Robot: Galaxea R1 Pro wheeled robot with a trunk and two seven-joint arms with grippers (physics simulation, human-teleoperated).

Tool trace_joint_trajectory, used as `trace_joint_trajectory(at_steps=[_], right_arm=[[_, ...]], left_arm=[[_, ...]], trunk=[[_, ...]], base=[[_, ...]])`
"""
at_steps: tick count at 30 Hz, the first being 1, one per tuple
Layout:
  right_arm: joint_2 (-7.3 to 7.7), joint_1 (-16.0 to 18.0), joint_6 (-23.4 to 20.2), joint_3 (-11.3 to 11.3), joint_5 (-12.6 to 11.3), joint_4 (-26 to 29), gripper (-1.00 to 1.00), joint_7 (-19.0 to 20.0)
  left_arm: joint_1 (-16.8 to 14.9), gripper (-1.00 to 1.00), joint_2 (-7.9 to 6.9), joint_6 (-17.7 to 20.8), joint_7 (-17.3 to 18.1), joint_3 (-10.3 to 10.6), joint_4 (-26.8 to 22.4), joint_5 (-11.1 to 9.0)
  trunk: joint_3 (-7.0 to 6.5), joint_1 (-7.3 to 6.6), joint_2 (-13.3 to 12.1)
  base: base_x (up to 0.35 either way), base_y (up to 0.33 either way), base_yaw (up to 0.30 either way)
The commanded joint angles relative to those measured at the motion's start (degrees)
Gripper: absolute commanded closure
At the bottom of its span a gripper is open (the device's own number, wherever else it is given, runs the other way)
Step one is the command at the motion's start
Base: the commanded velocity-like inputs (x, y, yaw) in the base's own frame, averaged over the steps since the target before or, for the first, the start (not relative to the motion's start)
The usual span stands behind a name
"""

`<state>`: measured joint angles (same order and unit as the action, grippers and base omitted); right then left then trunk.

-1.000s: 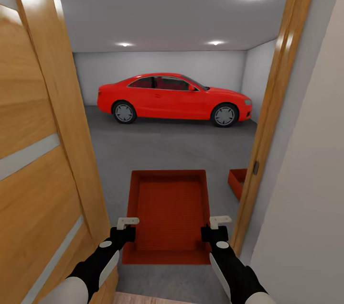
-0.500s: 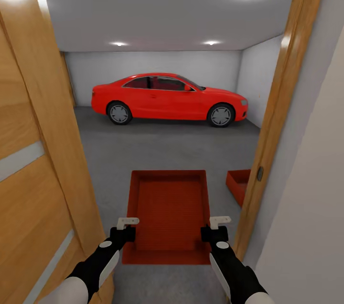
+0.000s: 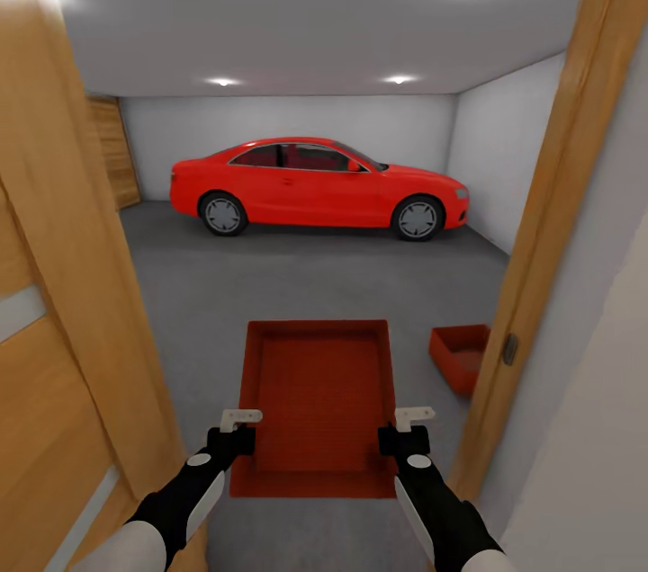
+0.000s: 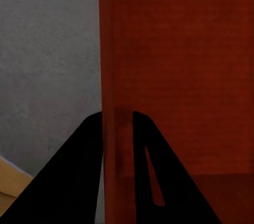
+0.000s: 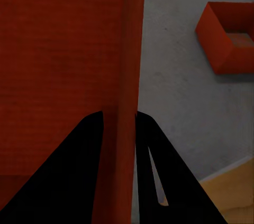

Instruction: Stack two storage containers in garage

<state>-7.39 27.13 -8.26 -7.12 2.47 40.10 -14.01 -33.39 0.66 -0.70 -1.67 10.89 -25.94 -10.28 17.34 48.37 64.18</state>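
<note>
Both the left gripper [image 3: 241, 424] and right gripper [image 3: 414, 422] pinch opposite side walls of the orange-red lidless rectangular bin [image 3: 319, 397], keeping it level for carrying; its twin bin [image 3: 461, 358] sits on the grey concrete floor [image 3: 297, 284] at two o'clock.

Grey concrete garage floor [image 3: 306, 284].
A red car [image 3: 319, 185] stands at twelve o'clock; a small orange-red container [image 3: 461, 358] sits on the floor at two o'clock.
</note>
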Motion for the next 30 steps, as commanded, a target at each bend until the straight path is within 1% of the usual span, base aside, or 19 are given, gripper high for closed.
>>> trace_joint_trajectory(at_steps=[1, 7, 16, 30], right_arm=[[-1.49, 0.0, -0.3, -2.9, 0.8, 1.6, 1.0, 0.1], [-1.49, 0.0, -0.3, -2.9, 0.8, 1.6, 1.0, 0.1], [-1.49, 0.0, -0.3, -2.9, 0.8, 1.6, 1.0, 0.1], [-1.49, 0.0, -0.3, -2.9, 0.8, 1.6, 1.0, 0.0]], left_arm=[[0.0, 1.0, 0.05, -0.1, 0.4, 2.3, 0.3, -0.8], [0.0, 1.0, 0.05, -0.1, 0.4, 2.3, 0.3, -0.8], [0.0, 1.0, 0.05, -0.1, 0.4, 2.3, 0.3, -0.8], [0.0, 1.0, 0.05, -0.1, 0.4, 2.3, 0.3, -0.8]], trunk=[[0.07, 0.04, 0.0], [0.07, 0.04, 0.0], [0.07, 0.04, 0.0], [0.07, 0.04, 0.0]], base=[[0.327, 0.0, 0.0], [0.31, 0.0, 0.0], [0.145, 0.012, 0.0], [0.318, 0.062, 0.0]])
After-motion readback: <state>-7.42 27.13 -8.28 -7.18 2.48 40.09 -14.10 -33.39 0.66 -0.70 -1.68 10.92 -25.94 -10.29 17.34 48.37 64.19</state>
